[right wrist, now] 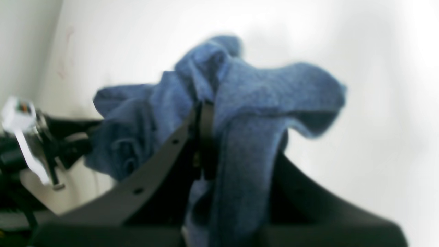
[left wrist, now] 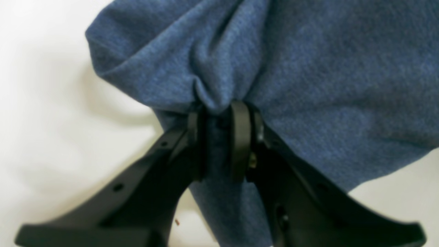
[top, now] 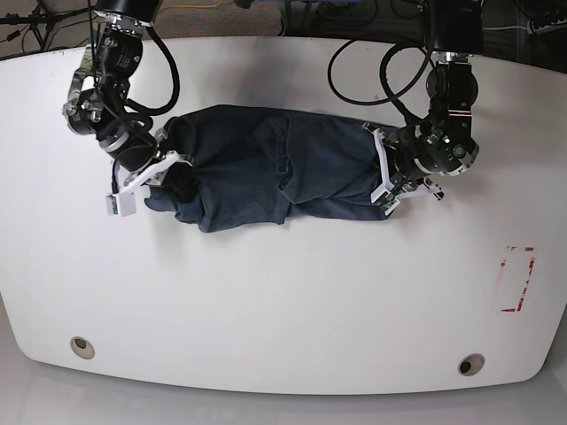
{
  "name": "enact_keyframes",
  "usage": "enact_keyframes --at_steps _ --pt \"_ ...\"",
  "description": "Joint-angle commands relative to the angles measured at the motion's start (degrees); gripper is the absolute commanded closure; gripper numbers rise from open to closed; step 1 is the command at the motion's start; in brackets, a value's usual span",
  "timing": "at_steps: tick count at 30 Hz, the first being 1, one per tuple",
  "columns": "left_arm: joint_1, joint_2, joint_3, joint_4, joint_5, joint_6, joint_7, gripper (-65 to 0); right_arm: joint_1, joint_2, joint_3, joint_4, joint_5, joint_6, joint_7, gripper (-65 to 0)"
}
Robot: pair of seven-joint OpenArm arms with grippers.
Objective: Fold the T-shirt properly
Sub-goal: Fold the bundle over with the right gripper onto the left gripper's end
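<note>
Both arms pinch the T-shirt at opposite ends, held up over the white table.

The left gripper [left wrist: 219, 137] clamps a gathered fold of blue heathered fabric; the right gripper [right wrist: 236, 144] is closed on a bunched edge. The T-shirt [top: 266, 168] is held crumpled and stretched between them above the table [top: 283, 310], wrinkled, dark navy.

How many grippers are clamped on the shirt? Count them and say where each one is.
2. The left gripper pinches a bunch of the T-shirt at its end on the base view's right; the right gripper clamps fabric at the opposite end. No others show.
</note>
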Motion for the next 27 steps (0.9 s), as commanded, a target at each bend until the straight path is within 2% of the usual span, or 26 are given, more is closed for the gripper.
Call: enact_keyframes --at_steps 1,5,9,13,20,27 --pt "-0.39 2.29 0.78 -2.41 1.88 -0.28 2.96 -9.0 0.85 0.34 -2.83 3.48 -2.54 -1.74 1.55 0.0" --pt "-2.06 3.87 1.13 -5.93 1.88 0.12 3.05 -9.0 1.55 0.25 -8.72 4.54 -7.02 -4.64 1.55 0.0" --pt "-2.85 5.37 0.96 -8.92 1.88 3.99 3.05 -9.0 2.60 0.25 -13.47 4.54 -7.99 -7.54 1.64 0.0" --pt "-3.46 6.60 0.96 -10.59 1.88 5.83 3.05 -9.0 3.13 0.25 -17.16 4.54 -7.99 -10.53 1.81 0.0" --pt "-3.46 7.74 1.04 -12.17 1.80 6.10 2.87 -9.0 5.77 -1.24 -22.70 4.27 -8.08 -13.52 5.42 0.0" --pt "-3.46 7.83 1.13 -12.88 1.62 6.10 2.70 -9.0 9.81 -3.09 -27.71 3.92 -13.71 -15.98 5.68 0.0"
